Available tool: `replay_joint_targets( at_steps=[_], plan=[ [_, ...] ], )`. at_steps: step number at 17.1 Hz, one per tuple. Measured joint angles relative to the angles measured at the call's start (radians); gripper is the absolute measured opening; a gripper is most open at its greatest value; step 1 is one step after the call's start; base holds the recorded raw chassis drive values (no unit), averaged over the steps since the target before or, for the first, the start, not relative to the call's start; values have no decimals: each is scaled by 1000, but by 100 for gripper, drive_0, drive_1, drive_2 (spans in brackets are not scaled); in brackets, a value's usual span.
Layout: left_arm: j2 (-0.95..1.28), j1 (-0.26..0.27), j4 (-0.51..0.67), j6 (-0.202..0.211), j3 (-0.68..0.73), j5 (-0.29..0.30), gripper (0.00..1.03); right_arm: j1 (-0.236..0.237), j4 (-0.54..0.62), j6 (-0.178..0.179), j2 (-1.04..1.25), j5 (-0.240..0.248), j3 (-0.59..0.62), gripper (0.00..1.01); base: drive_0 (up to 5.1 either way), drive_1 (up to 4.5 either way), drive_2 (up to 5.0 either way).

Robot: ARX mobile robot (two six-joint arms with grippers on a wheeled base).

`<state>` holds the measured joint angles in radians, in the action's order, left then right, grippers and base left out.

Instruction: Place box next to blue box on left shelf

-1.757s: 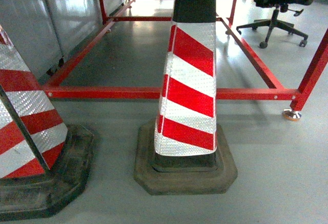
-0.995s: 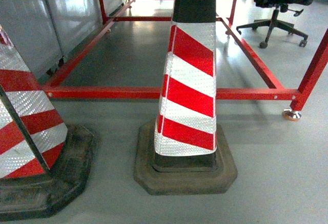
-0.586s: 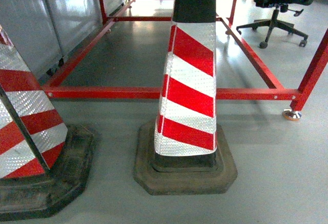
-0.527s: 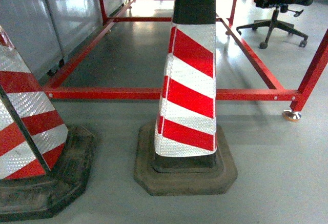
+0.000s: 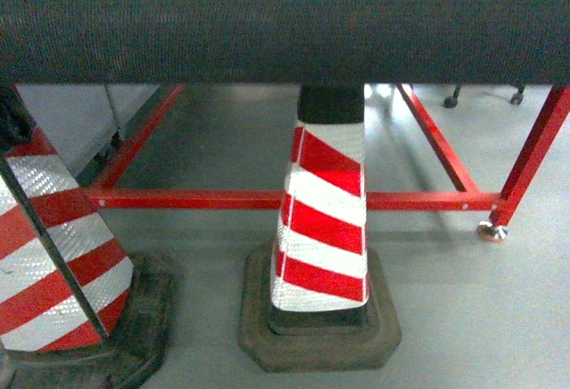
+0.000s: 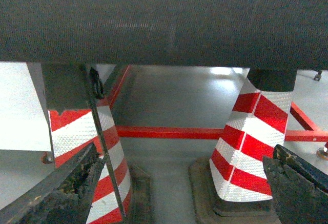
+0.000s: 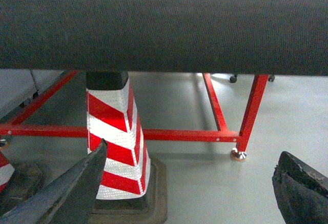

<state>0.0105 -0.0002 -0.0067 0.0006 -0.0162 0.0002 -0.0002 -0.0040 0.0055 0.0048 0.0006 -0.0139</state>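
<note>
The box, the blue box and the left shelf are out of view in all three views. My left gripper (image 6: 185, 155) is open, its two dark worn fingers spread wide at the bottom corners of the left wrist view with only floor and cones between them. The right gripper (image 7: 193, 152) is open too, with grey floor and part of a cone in its gap. Neither gripper shows in the head view. A dark textured band (image 5: 285, 20) hides the upper part of every view.
Two red-and-white striped traffic cones on black bases stand close ahead, one in the middle (image 5: 325, 211) and one at the left (image 5: 44, 247). Behind them runs a low red-framed rack (image 5: 223, 199) with a footed leg (image 7: 238, 155). Grey floor (image 5: 481, 318) lies to the right.
A dark textured band now covers the top of the head view, hiding the office chair and the far floor. The cones and the red frame sit lower and look slightly smaller.
</note>
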Motion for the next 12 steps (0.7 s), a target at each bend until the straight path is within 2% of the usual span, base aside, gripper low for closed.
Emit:
replay_joint_targets(
  at_steps=[12],
  plan=[
    [0,0,0,0,0,0,98,0,-2,-2,0,0,0,98,0,0,0]
  ],
)
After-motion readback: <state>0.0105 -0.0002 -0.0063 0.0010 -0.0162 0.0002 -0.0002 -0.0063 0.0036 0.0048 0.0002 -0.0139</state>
